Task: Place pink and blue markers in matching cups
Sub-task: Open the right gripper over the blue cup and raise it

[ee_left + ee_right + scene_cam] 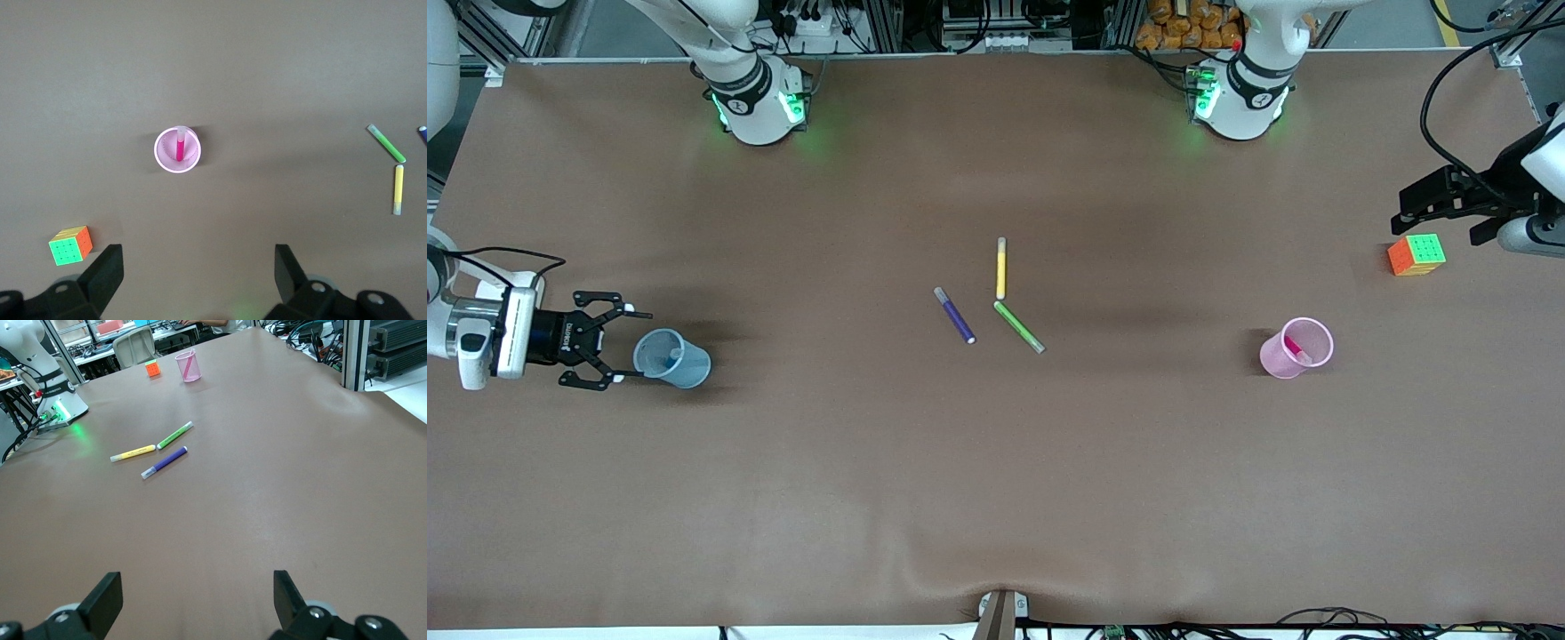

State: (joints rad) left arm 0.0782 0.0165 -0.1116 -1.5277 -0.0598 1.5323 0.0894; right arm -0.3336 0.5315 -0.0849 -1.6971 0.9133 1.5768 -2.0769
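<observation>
The front view looks steeply down on the whole brown paper-covered desk (996,489). The left wrist view looks straight down from high up, the right wrist view low and slanting along it (all 3 share the slim yellow felt pen (1001,268) (398,189) (133,453)).

The pink marker (1294,348) leaned inside the upright pink cup (1282,359); the blue cup (685,364) stood at the table's nine-o'clock end
</observation>
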